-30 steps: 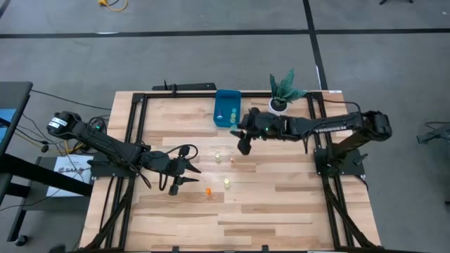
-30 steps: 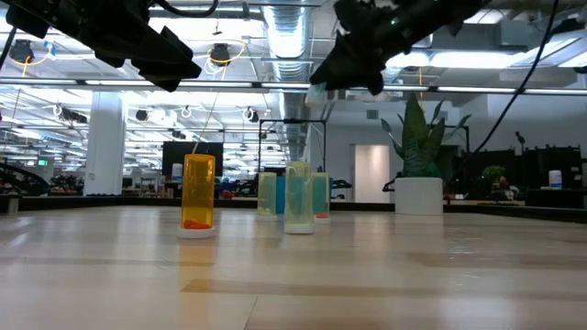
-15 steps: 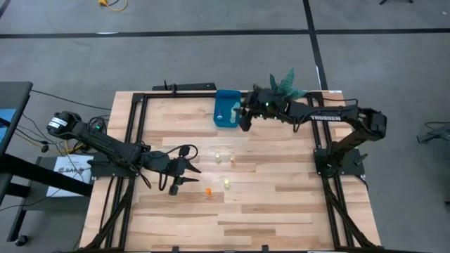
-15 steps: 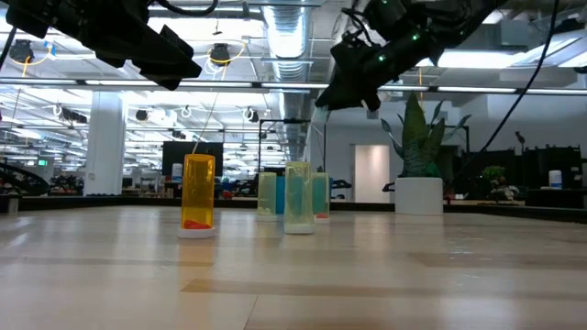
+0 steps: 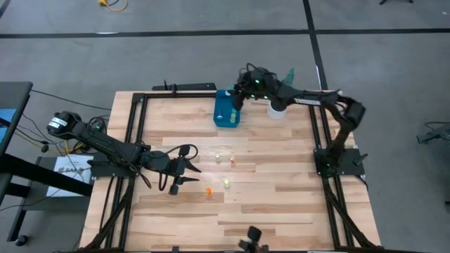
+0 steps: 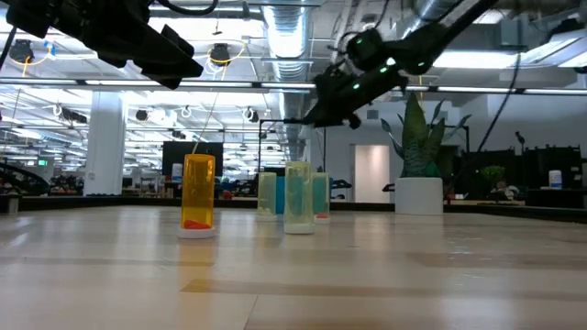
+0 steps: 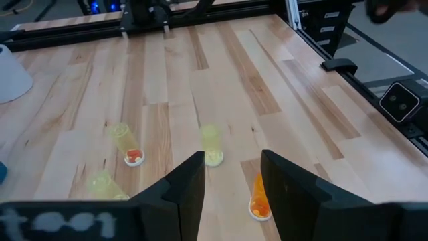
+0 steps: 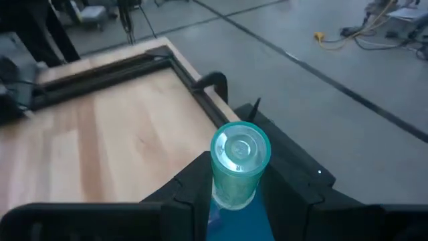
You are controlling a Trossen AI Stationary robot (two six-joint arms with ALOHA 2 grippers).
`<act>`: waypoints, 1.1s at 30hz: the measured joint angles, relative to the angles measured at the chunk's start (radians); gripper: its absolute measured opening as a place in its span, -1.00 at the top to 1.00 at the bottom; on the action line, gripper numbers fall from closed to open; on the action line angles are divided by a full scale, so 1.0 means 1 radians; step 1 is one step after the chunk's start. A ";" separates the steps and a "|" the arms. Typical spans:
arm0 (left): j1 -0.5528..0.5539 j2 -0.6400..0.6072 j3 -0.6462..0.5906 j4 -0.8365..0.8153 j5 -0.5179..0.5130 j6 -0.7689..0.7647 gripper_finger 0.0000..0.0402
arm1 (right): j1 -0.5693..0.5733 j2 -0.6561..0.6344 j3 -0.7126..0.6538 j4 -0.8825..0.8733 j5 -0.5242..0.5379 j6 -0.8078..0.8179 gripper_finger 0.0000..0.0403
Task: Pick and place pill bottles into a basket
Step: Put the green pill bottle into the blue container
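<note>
Status: the right gripper hangs over the blue bin at the table's 12 o'clock edge, clamped on a green bottle. In the right wrist view the bottle stands upright between the two dark fingers, cap away from the camera, with blue showing just beneath it. So this bottle is judged to be at the drop-off point but not yet let go.

Done so far: at least two small bottles show inside the bin, a greenish pair near its 6 o'clock end; an exact count cannot be made from above.

Left to do: four bottles stand on the table. Pale yellow and pink-based sit just beside each other near centre; another pale yellow and the orange lie toward 6 o'clock from them.

The left gripper waits at about 8 o'clock, jaws part-open and empty, with the orange bottle just ahead of its fingertips in the left wrist view.

Writing: white lettering runs along the right arm's link, too small to read. No labels are legible on the bottles or the bin.
</note>
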 joint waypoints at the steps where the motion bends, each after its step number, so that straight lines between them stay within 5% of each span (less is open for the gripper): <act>1: 0.000 0.000 0.000 0.001 0.000 -0.004 0.32 | 0.000 0.028 0.035 -0.023 0.001 -0.016 0.46; 12: 0.000 0.000 0.000 0.025 0.000 -0.035 0.32 | -0.048 0.234 0.290 -0.317 -0.001 -0.145 0.46; 33: 0.000 0.000 0.000 0.047 -0.051 -0.052 0.32 | -0.100 0.238 0.299 -0.493 -0.052 -0.145 0.46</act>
